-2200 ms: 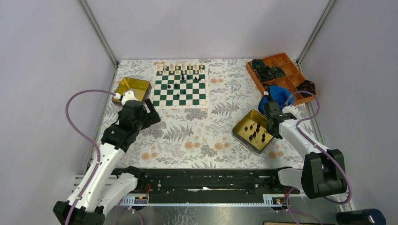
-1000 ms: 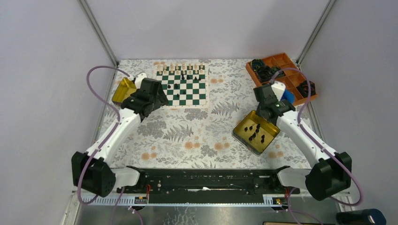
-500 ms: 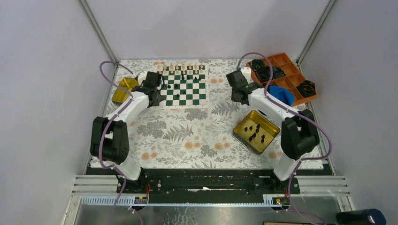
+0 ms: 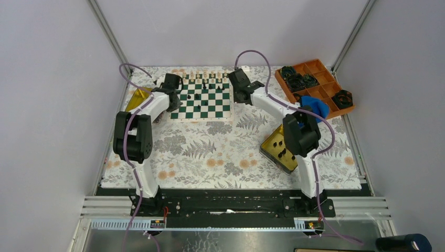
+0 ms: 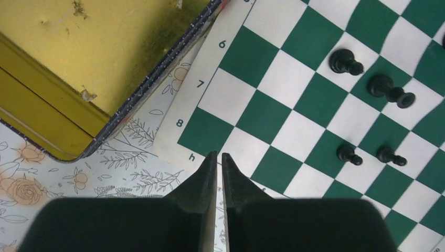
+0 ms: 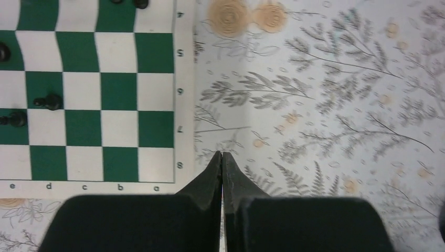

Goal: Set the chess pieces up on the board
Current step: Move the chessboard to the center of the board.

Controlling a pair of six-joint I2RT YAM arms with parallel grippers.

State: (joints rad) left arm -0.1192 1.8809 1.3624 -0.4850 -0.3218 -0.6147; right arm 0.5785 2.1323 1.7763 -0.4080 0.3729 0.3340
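Note:
The green-and-white board (image 4: pixel 210 105) lies at the back of the table. Cream chess pieces (image 4: pixel 202 76) line its far edge, and black pieces (image 4: pixel 190 97) stand scattered on the squares. My left gripper (image 4: pixel 169 86) is at the board's left side. In the left wrist view it (image 5: pixel 219 154) is shut and empty, with its tips over the board's (image 5: pixel 309 100) border by the "h" corner. Black pieces (image 5: pixel 391 90) stand ahead to the right. My right gripper (image 4: pixel 242 86) is at the board's right side. It (image 6: pixel 221 153) is shut and empty just off the "a8" corner (image 6: pixel 178 165).
A gold tin (image 4: pixel 136 98) (image 5: pixel 89 63) lies left of the board, close to my left gripper. A second gold tin (image 4: pixel 278 147) with black pieces sits at the front right, partly behind the right arm. An orange divided tray (image 4: pixel 315 79) and a blue object (image 4: pixel 315 105) are at the back right.
Both arms have swung in from the tins to the board's two sides, and the left gripper has gone from open to shut, so both are now shut with nothing in them.

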